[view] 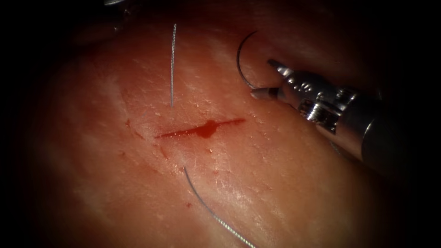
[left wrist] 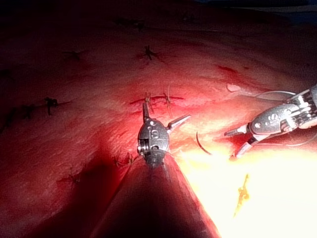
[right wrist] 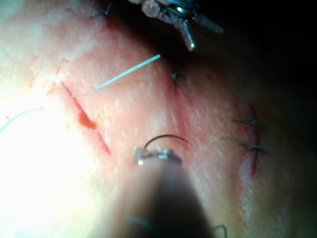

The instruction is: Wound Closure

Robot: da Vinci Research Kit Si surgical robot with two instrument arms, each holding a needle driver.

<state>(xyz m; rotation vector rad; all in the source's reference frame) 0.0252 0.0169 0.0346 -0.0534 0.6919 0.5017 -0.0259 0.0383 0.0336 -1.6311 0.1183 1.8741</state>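
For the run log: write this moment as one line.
left end effector: open, empty | right end effector: open, empty | needle: free, right of cut | thread: crosses cut

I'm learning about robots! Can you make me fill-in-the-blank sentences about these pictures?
1. The right claw is ___ and holds nothing.
2. The left claw is open and holds ___.
3. The needle lies by the right claw, on the cut's ___ side.
4. The cut holds red ___.
Missing words: open, nothing, right, fluid.
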